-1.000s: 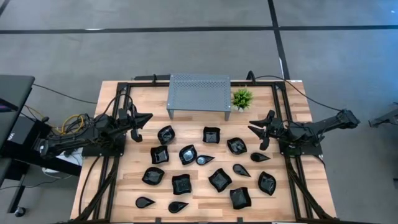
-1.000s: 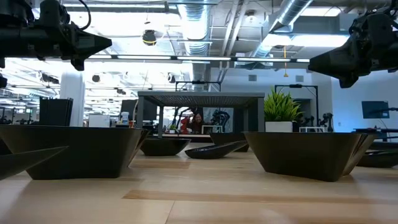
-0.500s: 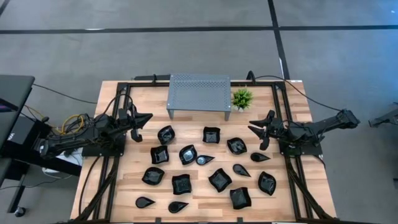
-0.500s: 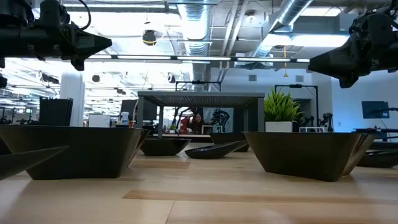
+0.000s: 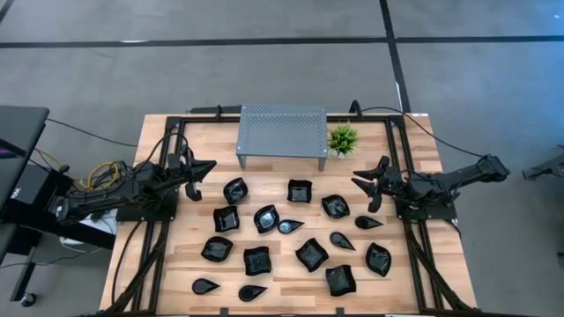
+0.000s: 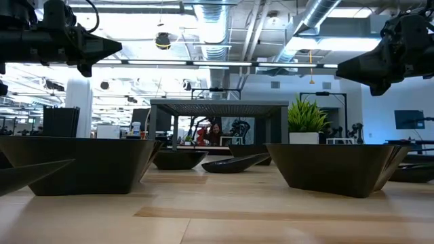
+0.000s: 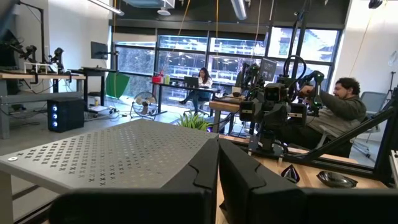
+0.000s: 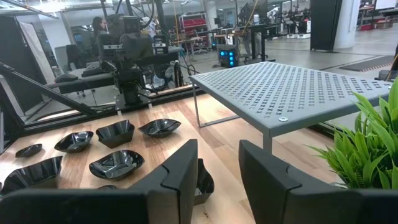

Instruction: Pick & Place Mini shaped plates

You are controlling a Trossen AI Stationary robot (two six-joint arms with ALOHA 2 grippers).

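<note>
Several glossy black mini plates rest on their bases across the wooden table, in teardrop, wavy square and rounded shapes. None is held. My left gripper hovers above the table's left side, beside a rounded plate. Its fingers are shut, as the left wrist view shows. My right gripper hovers at the table's right side near a plate. It is open, with a plate's rim showing between its fingers.
A grey perforated metal stand sits at the table's far middle, with a small green potted plant at its right end. Black frame rails run along both sides. People show in the room beyond.
</note>
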